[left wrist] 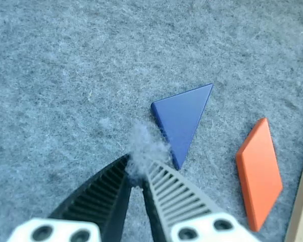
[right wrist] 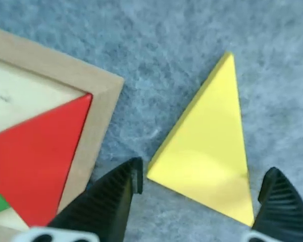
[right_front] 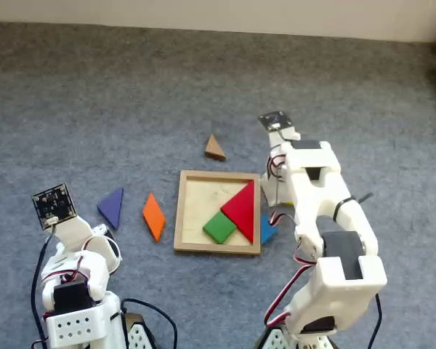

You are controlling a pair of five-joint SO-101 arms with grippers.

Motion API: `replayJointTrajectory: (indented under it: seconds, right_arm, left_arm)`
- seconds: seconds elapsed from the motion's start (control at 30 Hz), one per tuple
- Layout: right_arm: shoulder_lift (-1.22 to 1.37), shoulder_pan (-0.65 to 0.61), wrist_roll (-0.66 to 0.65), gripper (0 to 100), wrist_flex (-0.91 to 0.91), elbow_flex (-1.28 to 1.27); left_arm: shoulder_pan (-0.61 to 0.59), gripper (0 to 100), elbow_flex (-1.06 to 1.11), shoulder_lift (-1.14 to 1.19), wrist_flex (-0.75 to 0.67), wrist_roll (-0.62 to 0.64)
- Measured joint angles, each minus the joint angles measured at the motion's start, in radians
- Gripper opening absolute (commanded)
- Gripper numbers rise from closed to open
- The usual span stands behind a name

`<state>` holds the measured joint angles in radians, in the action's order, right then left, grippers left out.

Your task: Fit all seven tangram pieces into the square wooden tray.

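Two pieces sit in the wooden tray [right_front: 180, 212] at the centre of the high view: a red triangle [right_front: 241, 206] in its right part and a green square [right_front: 219, 227] by its lower edge, touching the red one. We see a light blue piece [right_front: 268, 231] just outside the tray's lower right corner, partly hidden by the right arm [right_front: 327, 218]. A brown triangle [right_front: 214, 147] lies above the tray, apart from it. Left of the tray lie an orange parallelogram [right_front: 153, 215] and, farther left, a dark blue triangle [right_front: 112, 207], near each other but not touching.

The left gripper [left wrist: 137, 174] has its jaws closed together on nothing, its tip just beside the dark blue triangle's point. The right gripper [right wrist: 203, 176] is spread wide around a yellow triangle [right wrist: 212, 141], which lies on the grey carpet [right_front: 94, 94] just beside a corner of the tray. One finger stands on each side, and we cannot tell whether either touches it.
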<state>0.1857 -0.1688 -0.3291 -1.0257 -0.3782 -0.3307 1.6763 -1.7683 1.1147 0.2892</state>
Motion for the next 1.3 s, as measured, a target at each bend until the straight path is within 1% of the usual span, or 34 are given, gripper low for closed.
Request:
replayJointTrajectory:
  seconds: [0.1,0.23,0.4,0.57,0.77,0.83,0.93,1.0,1.3]
  right_arm:
    - [0.000,0.011,-0.008,35.1,0.000,0.000]
    - [0.000,0.012,-0.058,35.1,0.000,0.000]
    - [0.000,0.012,-0.077,35.0,0.000,0.000]
    - [0.000,0.012,-0.152,35.0,0.000,0.000]
    - [0.000,0.012,-0.170,34.8,0.000,0.000]
    - [0.000,0.012,-0.170,32.4,0.003,0.000]
    - [0.011,0.012,-0.170,25.2,0.025,0.000]
    - [0.040,0.012,-0.170,22.2,0.028,0.008]
    - [0.072,0.017,-0.172,21.3,0.026,0.031]
  left_arm:
    - [0.000,1,0.000,0.000,0.000,0.000]
    - [0.000,1,0.000,0.000,0.000,0.000]
    - [0.000,1,0.000,0.000,0.000,0.000]
    - [0.000,1,0.000,0.000,0.000,0.000]
    - [0.000,1,0.000,0.000,0.000,0.000]
    - [0.000,1,0.000,0.000,0.000,0.000]
    - [0.000,1,0.000,0.000,0.000,0.000]
    - [0.000,1,0.000,0.000,0.000,0.000]
    - [0.000,1,0.000,0.000,0.000,0.000]
